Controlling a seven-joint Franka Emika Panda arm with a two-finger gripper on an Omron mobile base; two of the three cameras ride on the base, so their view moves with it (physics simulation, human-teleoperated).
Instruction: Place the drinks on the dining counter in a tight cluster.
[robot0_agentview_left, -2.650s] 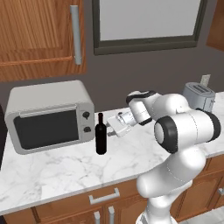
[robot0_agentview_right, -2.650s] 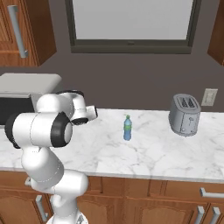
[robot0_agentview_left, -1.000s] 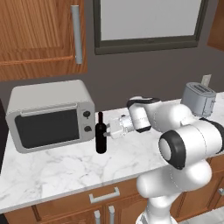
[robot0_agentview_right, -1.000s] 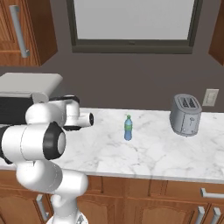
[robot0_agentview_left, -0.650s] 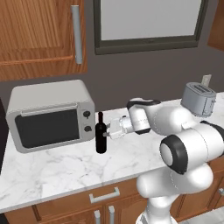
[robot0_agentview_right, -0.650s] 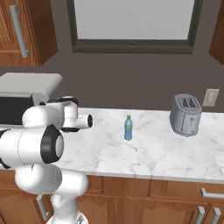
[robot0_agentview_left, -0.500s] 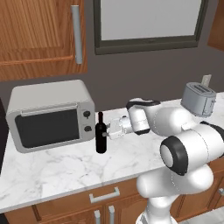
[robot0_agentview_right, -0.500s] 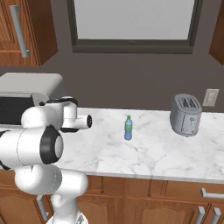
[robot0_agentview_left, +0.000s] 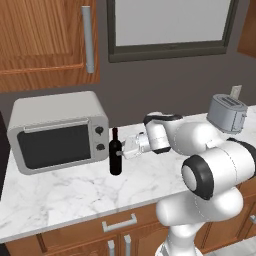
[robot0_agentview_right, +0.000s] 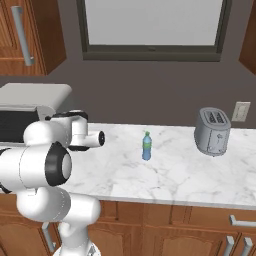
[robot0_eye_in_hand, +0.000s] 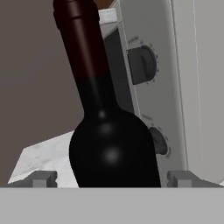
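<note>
The wine bottle (robot0_agentview_left: 115, 159) is glossy black with a dark red cap, standing on a counter (robot0_agentview_left: 60, 192) of white marble with thin grey veins, beside a light grey microwave (robot0_agentview_left: 57, 131) with a black door window and dark knobs. The small water bottle (robot0_agentview_right: 146, 146) is blue with a green cap, the toaster (robot0_agentview_right: 212, 132) near the counter's right end is dull silver-grey, and what looks like a cream outlet plate (robot0_agentview_right: 241, 111) sits on the dark grey-brown wall behind it. The cabinets (robot0_agentview_left: 45, 42) above and the drawers (robot0_agentview_right: 200, 226) below are warm reddish-brown wood with brushed grey handles, and the window (robot0_agentview_right: 152, 26) has a dark frame around a pale grey pane.
</note>
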